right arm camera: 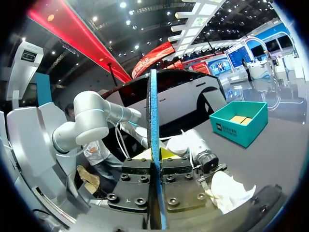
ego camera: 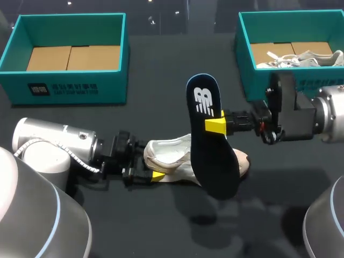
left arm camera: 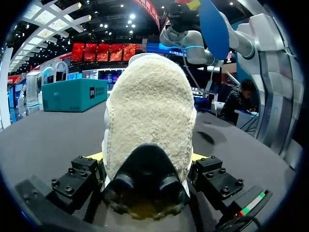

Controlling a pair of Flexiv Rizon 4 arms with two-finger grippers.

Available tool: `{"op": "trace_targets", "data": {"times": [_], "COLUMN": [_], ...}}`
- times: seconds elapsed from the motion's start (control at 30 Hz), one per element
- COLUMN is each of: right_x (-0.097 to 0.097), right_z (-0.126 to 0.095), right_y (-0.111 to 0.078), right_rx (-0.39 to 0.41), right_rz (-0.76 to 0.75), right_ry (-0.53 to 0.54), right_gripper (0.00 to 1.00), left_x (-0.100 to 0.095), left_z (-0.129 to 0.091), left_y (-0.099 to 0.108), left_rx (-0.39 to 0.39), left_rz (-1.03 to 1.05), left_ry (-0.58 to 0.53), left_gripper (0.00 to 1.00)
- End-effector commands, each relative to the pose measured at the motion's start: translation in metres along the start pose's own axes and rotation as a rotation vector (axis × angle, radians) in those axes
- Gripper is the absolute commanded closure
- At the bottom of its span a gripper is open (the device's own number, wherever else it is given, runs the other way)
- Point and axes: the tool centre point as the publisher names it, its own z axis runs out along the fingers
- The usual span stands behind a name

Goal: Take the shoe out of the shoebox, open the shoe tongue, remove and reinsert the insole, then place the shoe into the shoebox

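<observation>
The white cloth shoe (ego camera: 169,156) lies on the dark worktop (ego camera: 161,226), approx. in the middle & outside both boxes. The left tool (ego camera: 156,175) comes in from the left & is clamped on the shoe's heel end. In the left wrist view, the fuzzy heel (left arm camera: 147,111) fills the gap of this tool (left arm camera: 147,159), w/ a yellow tip touching it on each side.

The dark blue flat insole (ego camera: 212,156) w/ a white logo is out of the shoe. It is held up over the shoe, tilted, logo end high & toward the far side, other end low over the toe part. The right tool (ego camera: 215,124) comes in from the right & grips the insole by its edge. In the right wrist view, the insole (right arm camera: 153,111) shows as a thin blue line btwn the two fingers of this tool (right arm camera: 155,154), both pressing on it. The shoe (right arm camera: 227,191) sits lower down, beside that tool.

Far left stands a teal open shoebox (ego camera: 70,88) w/ a brown card floor. Far right stands a second teal shoebox (ego camera: 246,64) w/ another white shoe (ego camera: 306,58) inside. Both boxes are well apart from the held shoe.
</observation>
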Motion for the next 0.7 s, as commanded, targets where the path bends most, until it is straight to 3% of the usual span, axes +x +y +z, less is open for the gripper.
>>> {"op": "trace_targets", "data": {"times": [0.03,0.7], "right_x": [0.008,0.010], "right_z": [-0.006,-0.017], "right_y": [-0.008,-0.007], "right_rx": [-0.029,-0.084], "right_rz": [-0.002,0.010], "right_ry": [-0.087,-0.078], "right_gripper": [1.00,1.00], "left_x": [0.001,0.001], "left_z": [-0.001,-0.002], "left_y": [0.000,-0.002], "left_rx": [0.001,0.005], "left_rz": [0.000,-0.003], "left_ry": [-0.002,-0.004], "left_gripper": [1.00,0.99]}}
